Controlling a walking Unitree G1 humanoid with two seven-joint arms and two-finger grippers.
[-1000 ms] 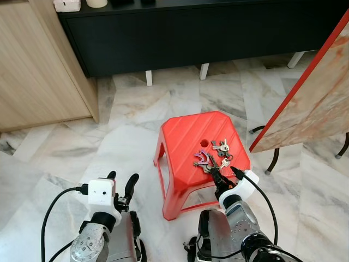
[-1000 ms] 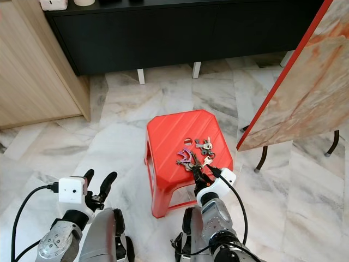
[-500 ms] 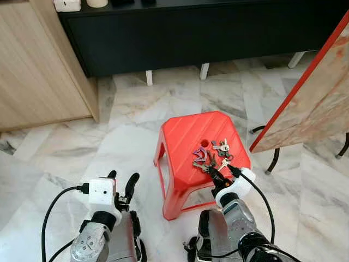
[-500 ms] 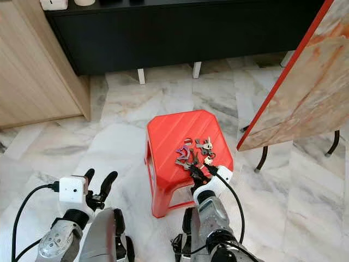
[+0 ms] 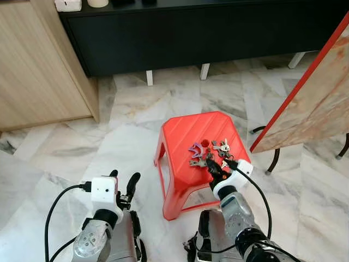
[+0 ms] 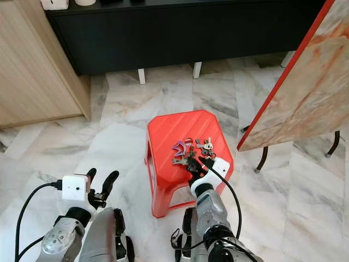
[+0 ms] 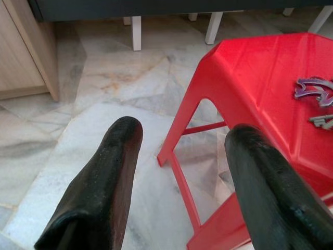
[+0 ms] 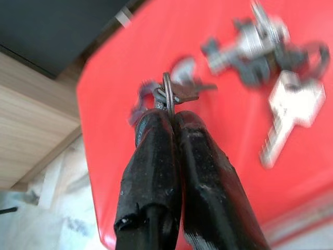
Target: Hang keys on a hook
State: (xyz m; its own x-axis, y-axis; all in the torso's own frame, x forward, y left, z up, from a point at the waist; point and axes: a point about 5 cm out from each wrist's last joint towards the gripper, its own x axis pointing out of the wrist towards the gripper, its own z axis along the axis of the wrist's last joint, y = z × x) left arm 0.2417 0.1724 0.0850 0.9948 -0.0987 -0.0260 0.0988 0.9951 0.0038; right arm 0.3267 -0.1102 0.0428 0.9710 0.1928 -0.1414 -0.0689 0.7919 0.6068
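Here the key ring is pinched between the right gripper's jaws, which are pressed together on its thin wire loop just above the red stool. From the ring hang a key and a purple tag, the tag resting on the stool top to the left of the gripper. A second bunch of keys lies loose on the stool's far right, near the round hole. To lift well, I judge the arm should rise straight and slowly, so the slim ring does not slip out. The left gripper hovers idle over the marble floor, jaws apart, to the stool's left.
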